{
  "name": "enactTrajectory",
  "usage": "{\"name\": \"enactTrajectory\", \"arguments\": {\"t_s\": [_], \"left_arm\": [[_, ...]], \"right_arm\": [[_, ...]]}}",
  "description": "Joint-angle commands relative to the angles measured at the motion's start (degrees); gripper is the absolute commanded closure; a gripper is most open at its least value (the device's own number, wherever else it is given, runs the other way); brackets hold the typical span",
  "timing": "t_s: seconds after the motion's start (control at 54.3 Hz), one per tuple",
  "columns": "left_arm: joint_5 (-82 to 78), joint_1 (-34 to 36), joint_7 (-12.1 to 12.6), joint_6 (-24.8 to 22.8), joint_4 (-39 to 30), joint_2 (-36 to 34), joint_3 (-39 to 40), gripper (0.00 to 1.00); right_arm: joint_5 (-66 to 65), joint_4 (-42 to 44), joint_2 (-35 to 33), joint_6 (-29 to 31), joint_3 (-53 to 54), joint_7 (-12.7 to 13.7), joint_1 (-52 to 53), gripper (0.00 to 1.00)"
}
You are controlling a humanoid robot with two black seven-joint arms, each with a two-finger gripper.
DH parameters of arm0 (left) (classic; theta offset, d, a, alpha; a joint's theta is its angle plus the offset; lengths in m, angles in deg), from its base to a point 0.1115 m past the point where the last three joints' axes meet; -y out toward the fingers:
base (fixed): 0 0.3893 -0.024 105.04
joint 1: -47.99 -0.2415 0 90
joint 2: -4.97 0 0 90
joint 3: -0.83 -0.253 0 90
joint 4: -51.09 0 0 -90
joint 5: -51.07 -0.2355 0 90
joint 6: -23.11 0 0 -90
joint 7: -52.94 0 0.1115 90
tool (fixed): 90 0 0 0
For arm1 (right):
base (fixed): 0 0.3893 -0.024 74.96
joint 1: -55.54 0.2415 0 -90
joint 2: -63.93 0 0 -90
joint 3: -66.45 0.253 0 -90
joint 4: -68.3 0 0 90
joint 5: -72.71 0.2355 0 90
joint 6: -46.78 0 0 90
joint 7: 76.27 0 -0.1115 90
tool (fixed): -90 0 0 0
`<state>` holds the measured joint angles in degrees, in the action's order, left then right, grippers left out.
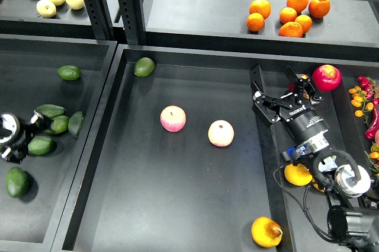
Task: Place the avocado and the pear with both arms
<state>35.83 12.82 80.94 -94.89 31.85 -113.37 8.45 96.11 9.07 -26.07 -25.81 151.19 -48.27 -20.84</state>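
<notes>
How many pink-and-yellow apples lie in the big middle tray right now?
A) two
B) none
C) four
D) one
A: two apples, one and the other, sit apart on the floor of the middle tray, with a lone green avocado in its far corner.

The right arm (308, 130) is black, with white lettering on its wrist housing. Loose black cables (308, 201) trail beside a silver joint cap (353, 181).

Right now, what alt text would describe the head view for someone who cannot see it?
A robot's right claw hangs open over the right wall of a black tray holding two apples, a pear and a green avocado. Its left claw sits among avocados in the left tray; oranges fill a shelf behind.
</notes>
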Motion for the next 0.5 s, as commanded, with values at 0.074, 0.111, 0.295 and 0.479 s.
{"name": "enactTrajectory", "arguments": {"t_s": [0.074,0.111,0.295,0.479], "left_arm": [[0.92,-0.25,0.00,0.00,1.05,-1.98,9.59,0.01],[1.18,-0.43,0.00,0.00,1.40,-1.98,11.26,0.01],[2.23,-0.17,0.00,0.00,5.70,-1.28,18.82,0.01],[10.14,-0.43,0.00,0.00,6.94,-0.66,25.59,0.00]], "right_arm": [[-0.02,-0.01,0.00,0.00,-0.01,0.00,0.00,0.00],[-0.02,-0.01,0.00,0.00,-0.01,0.00,0.00,0.00],[-0.02,-0.01,0.00,0.00,-0.62,0.00,-0.09,0.00],[-0.11,0.08,0.00,-0.09,-0.80,0.00,-0.44,0.00]]}}
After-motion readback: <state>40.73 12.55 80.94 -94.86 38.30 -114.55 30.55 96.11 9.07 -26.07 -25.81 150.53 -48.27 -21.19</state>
